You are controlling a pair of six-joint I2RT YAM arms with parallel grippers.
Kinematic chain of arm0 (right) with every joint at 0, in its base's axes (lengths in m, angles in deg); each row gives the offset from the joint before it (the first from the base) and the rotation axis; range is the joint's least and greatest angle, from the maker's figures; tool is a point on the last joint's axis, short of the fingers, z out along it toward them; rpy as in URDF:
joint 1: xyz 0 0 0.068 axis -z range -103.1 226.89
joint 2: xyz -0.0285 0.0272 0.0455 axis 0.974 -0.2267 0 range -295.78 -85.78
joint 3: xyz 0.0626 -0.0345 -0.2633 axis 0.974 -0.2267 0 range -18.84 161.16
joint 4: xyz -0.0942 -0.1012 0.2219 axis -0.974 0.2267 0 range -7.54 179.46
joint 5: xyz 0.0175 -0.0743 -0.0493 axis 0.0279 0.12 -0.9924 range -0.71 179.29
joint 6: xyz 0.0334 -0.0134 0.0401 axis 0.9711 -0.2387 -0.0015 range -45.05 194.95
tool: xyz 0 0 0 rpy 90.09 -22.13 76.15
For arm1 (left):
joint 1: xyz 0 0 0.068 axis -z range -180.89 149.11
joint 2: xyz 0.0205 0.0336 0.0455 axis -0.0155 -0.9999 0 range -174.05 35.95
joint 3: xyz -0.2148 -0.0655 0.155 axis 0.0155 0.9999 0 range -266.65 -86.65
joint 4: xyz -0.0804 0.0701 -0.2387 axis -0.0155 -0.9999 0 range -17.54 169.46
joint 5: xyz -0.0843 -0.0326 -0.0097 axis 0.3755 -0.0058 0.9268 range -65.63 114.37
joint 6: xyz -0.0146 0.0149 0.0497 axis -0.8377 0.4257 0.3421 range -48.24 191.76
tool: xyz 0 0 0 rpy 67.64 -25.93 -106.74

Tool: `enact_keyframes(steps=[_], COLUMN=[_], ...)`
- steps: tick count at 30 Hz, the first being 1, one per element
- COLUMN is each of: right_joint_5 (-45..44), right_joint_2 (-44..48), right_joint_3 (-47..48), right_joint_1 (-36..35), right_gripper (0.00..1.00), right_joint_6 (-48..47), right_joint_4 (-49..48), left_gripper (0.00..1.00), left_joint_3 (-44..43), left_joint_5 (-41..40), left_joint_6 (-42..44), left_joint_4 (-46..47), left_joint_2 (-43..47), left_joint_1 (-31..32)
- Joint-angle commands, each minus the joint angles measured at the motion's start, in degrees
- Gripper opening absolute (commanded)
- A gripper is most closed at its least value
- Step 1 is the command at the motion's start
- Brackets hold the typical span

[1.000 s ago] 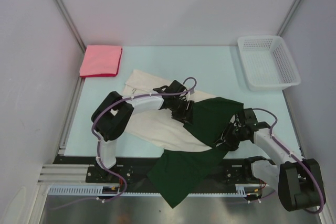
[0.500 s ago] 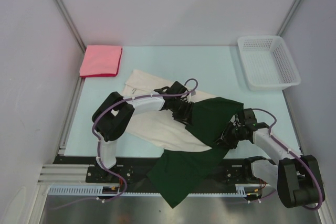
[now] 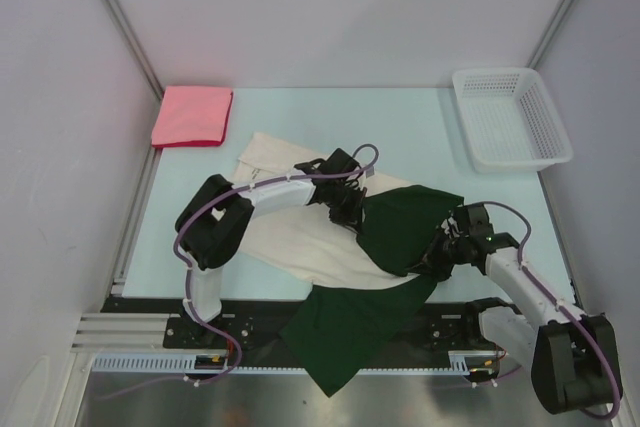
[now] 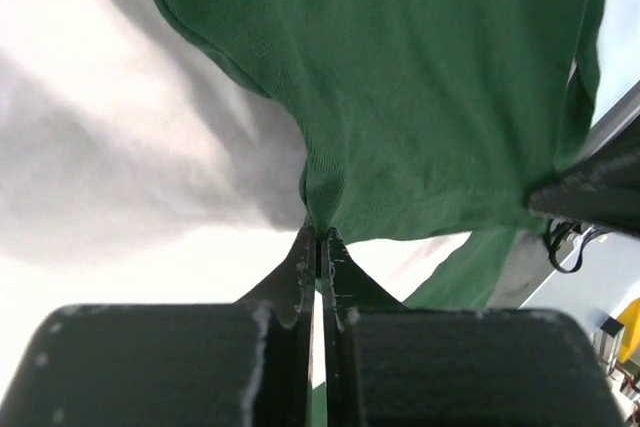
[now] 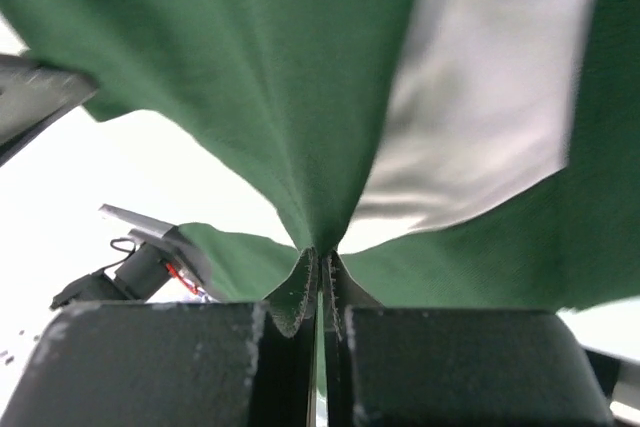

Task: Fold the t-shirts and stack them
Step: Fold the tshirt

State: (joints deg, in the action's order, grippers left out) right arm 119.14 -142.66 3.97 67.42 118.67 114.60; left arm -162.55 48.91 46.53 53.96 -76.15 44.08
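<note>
A cream-and-dark-green t-shirt [image 3: 300, 237] lies spread across the table's middle, its green part [image 3: 400, 232] on the right and a green flap hanging over the near edge. My left gripper [image 3: 352, 222] is shut on the green cloth's left edge, and the left wrist view shows the fabric [image 4: 420, 97] pinched at the left gripper's tips [image 4: 320, 237]. At the green part's near edge my right gripper [image 3: 436, 257] is shut on the cloth; the right wrist view shows a fold [image 5: 300, 97] drawn into the right gripper's tips [image 5: 322, 255]. A pink-red folded t-shirt [image 3: 192, 115] lies at the back left.
A white plastic mesh basket [image 3: 510, 119] stands at the back right corner. Grey walls close in both sides and the back. A metal rail [image 3: 140, 317] runs along the near edge by the arm bases.
Both grippers have closed on the green cloth. The right arm has shifted slightly, and the cloth is gathered a little at both pinch points.
</note>
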Motion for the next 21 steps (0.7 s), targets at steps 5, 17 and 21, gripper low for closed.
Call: enact_keyframes(steps=[5, 17, 21], right_joint_5=[0.57, 0.21, 0.13], right_joint_2=[5.38, 4.33, 2.04], right_joint_3=[3.73, 6.99, 6.99], right_joint_1=[-1.60, -4.32, -4.85], right_gripper=[0.00, 0.00, 0.00], right_joint_6=[-0.48, -1.01, -1.27], right_joint_4=[7.23, 10.58, 10.22], left_gripper=[0.00, 0.00, 0.00], left_joint_3=[-3.99, -2.50, -2.41], left_joint_5=[-1.51, -0.45, 0.16], left_joint_6=[2.03, 2.56, 2.38], left_joint_4=[-4.82, -6.85, -6.85], left_joint_2=[0.47, 1.18, 1.17], left_joint_1=[-1.02, -3.22, -3.22])
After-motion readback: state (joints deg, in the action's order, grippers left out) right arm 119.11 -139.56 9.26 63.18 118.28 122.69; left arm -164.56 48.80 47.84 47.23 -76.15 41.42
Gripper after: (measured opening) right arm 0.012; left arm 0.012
